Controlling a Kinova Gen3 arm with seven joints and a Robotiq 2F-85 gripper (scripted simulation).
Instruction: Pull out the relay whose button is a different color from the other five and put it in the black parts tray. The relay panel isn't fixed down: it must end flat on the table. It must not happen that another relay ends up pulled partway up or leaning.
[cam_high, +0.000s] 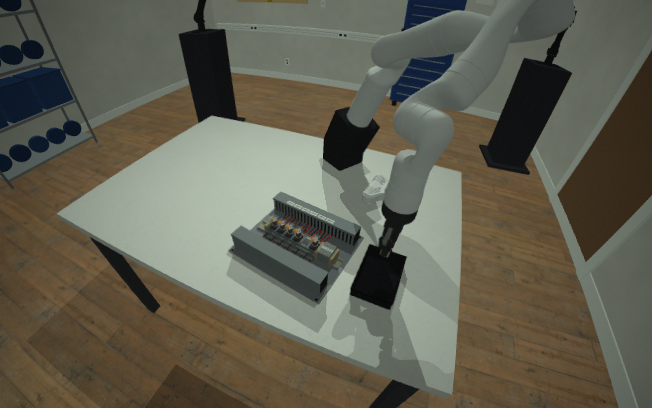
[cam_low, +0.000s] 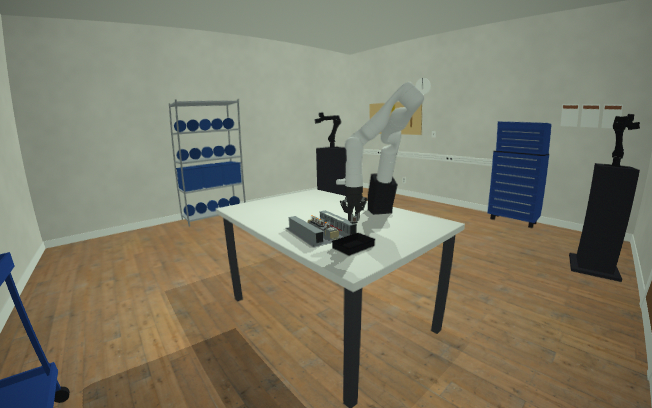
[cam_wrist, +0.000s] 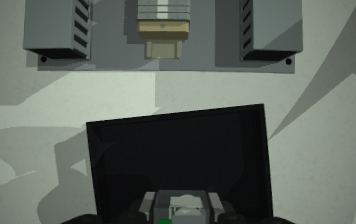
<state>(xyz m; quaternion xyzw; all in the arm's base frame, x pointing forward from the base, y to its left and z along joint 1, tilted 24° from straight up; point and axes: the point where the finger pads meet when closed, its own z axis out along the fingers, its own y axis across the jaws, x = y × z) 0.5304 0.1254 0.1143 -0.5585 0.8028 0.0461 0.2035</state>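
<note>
The grey relay panel (cam_high: 296, 243) lies flat on the white table, with a row of orange-buttoned relays (cam_high: 290, 231) and one empty socket in the row. It also shows in the wrist view (cam_wrist: 162, 35) at the top. The black parts tray (cam_high: 378, 276) stands just right of the panel; in the wrist view the tray (cam_wrist: 180, 160) fills the lower half. My gripper (cam_high: 385, 250) hangs over the tray's far edge, shut on a grey relay with a green button (cam_wrist: 181, 207). The relay is held above the tray's inside.
The arm's black base (cam_high: 349, 137) stands at the table's far side. A small white part of the arm's wrist shows between the base and the tray. Black camera stands, a blue cabinet and a shelf stand around the room.
</note>
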